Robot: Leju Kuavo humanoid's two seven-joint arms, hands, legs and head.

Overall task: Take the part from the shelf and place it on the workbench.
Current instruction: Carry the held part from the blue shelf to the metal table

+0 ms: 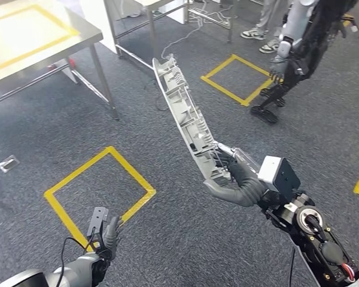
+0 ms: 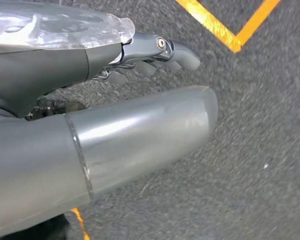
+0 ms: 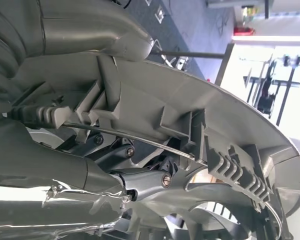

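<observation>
Two hands show, taken outward from the yellow floor square (image 1: 99,188). At its near corner hangs the left hand (image 1: 110,234), fingers loosely apart, holding nothing. Right of the square, the right hand (image 1: 241,182) grasps the grey part (image 1: 186,116) by its near end; its long axis slants up and away toward the workbench (image 1: 42,45) beyond. Picking looks done; carrying and placing remain.
</observation>
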